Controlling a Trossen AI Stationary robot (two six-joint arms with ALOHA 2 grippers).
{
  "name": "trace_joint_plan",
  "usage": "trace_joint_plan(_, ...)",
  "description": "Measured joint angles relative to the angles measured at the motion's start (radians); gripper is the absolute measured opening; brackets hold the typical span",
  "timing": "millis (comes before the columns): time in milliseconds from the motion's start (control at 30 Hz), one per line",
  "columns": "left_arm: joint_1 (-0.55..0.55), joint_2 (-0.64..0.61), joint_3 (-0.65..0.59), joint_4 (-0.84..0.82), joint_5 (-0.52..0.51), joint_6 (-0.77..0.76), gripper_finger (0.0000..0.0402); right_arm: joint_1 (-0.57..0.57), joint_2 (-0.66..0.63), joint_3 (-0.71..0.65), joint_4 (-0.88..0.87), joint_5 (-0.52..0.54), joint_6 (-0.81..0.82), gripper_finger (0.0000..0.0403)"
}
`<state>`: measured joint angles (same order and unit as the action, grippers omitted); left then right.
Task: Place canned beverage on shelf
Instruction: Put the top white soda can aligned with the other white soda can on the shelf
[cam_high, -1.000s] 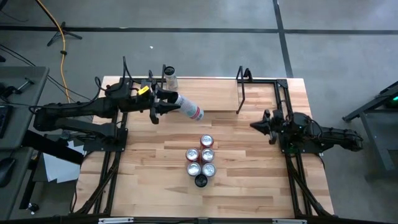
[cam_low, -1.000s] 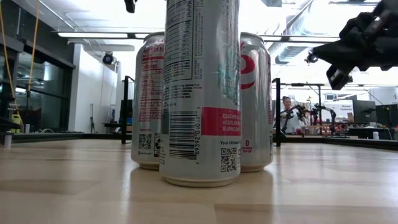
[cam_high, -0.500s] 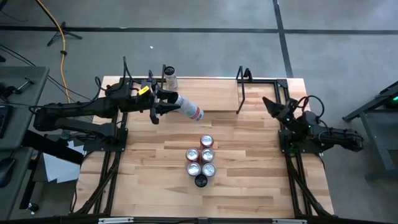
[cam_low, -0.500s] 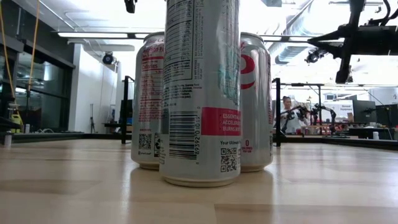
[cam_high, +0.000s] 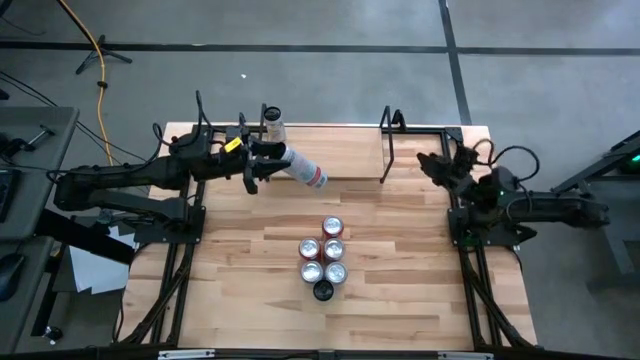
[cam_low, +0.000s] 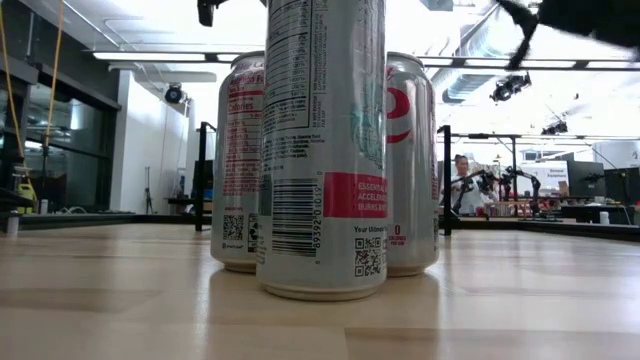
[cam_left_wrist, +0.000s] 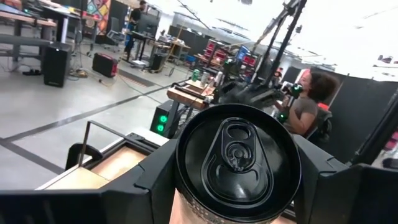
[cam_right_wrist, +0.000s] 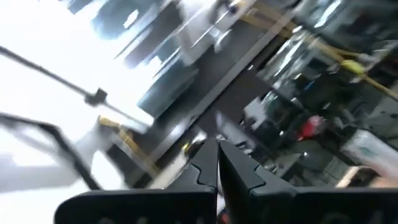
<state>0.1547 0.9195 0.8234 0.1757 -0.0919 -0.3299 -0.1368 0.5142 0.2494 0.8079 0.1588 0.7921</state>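
Silver can with red band; pale wooden shelf, black uprights

A robotics lab or workshop: beyond the left gripper stretch a bare concrete floor, workbenches crowded with equipment, another robot arm (a seated person beside it) and bright ceiling strip lights.

Cans on the table
Six cans stand close together on the wooden table.
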Motion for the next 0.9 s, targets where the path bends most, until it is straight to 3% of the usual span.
trace_joint_plan(67, 0.000, 0.000, 0.000, 0.000, 0.000, 0.000, 0.0184, 0.000, 0.086, 0.126, -0.119, -0.055, -0.067, 0.0004)
trace_joint_plan(167, 0.000, 0.000, 0.000, -0.001, -0.001, 0.002, 0.0184, 0.000, 0.213, 0.334, -0.436, -0.084, -0.155, 0.0025)
trace_joint_plan(300, 0.000, 0.000, 0.000, -0.019, -0.001, 0.018, 0.0181, -0.001, 0.388, 0.590, -0.834, -0.085, -0.227, 0.0089)
trace_joint_plan(400, 0.000, 0.000, 0.000, -0.055, 0.000, 0.020, 0.0184, 0.000, 0.503, 0.740, -1.005, -0.084, -0.286, 0.0148)
trace_joint_plan(667, 0.000, 0.000, 0.000, -0.090, -0.002, 0.044, 0.0183, 0.000, 0.747, 1.015, -1.144, -0.115, -0.438, 0.0285)
trace_joint_plan(900, 0.000, 0.000, 0.000, -0.090, -0.027, 0.054, 0.0186, 0.026, 0.942, 1.166, -1.167, -0.115, -0.529, 0.0330)
